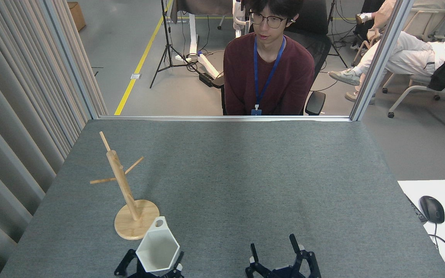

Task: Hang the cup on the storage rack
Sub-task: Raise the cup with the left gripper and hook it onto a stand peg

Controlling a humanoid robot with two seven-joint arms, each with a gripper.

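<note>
Left end effector (149,268) pinching cup (157,250) – nothing inside | right end effector (274,253) spread – away from rack (124,193)

Grey felt table (245,173) bearing wooden storage rack (129,200).

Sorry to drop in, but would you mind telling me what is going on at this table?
A humanoid robot is hanging a cup on a wooden rack. Its left gripper holds the white cup at the table's near edge, beside the storage rack, whose pegs are bare. The right gripper is open and empty. A person sits watching beyond the table.
</note>
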